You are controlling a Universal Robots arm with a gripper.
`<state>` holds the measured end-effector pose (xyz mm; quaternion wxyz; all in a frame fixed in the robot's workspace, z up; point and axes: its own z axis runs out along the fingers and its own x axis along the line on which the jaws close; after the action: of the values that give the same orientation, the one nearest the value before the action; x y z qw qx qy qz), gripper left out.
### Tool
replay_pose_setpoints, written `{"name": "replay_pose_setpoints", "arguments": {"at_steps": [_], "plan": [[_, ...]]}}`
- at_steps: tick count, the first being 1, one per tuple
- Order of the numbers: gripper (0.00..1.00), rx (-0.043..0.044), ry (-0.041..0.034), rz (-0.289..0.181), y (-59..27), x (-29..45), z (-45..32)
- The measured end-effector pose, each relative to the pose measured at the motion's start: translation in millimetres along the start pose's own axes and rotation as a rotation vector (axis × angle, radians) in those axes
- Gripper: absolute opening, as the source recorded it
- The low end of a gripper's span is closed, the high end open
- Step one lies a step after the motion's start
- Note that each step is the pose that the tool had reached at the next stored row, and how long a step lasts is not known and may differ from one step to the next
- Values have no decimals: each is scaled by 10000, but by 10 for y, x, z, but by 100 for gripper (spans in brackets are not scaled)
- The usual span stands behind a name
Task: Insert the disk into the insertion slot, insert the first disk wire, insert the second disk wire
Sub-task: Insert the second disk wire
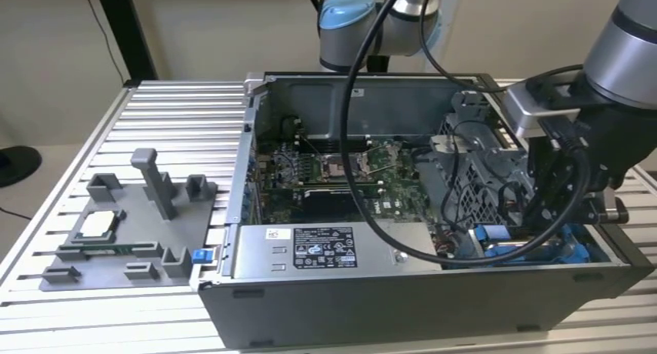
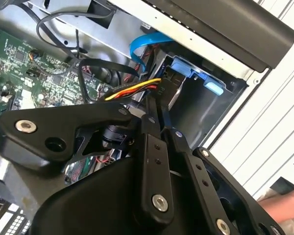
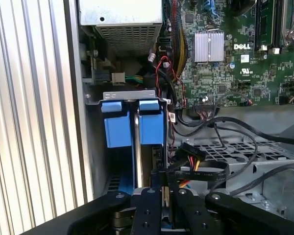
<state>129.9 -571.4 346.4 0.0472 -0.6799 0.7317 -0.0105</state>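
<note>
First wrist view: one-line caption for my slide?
Gripper lowered at the blue-railed insertion slot, beside the green motherboard.

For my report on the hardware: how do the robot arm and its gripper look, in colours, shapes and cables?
The arm is silver-grey tube with a light-blue joint cap. Black cables loop from it. The gripper is matte black, with flat linked bars and silver screws.

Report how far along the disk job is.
Done, apparently: the disk, judged by its blue carrier, sits inside the insertion slot. In hand: the pincer is at the yellow-red-black wire bundle beside the slot; whether its plug is seated is hidden. Left: the blue flat cable loops near the slot with its end out of sight, so neither wire is confirmed in.
</note>
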Motion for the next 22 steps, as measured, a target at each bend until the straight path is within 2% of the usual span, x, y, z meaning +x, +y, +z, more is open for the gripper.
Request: {"name": "replay_pose_setpoints", "arguments": {"at_steps": [15,17,19,22], "plan": [[0,75,0,-4,14,4,56],[0,80,-22,-3,15,4,58],[0,77,-91,3,15,4,61],[0,76,-95,4,15,3,48]]}}
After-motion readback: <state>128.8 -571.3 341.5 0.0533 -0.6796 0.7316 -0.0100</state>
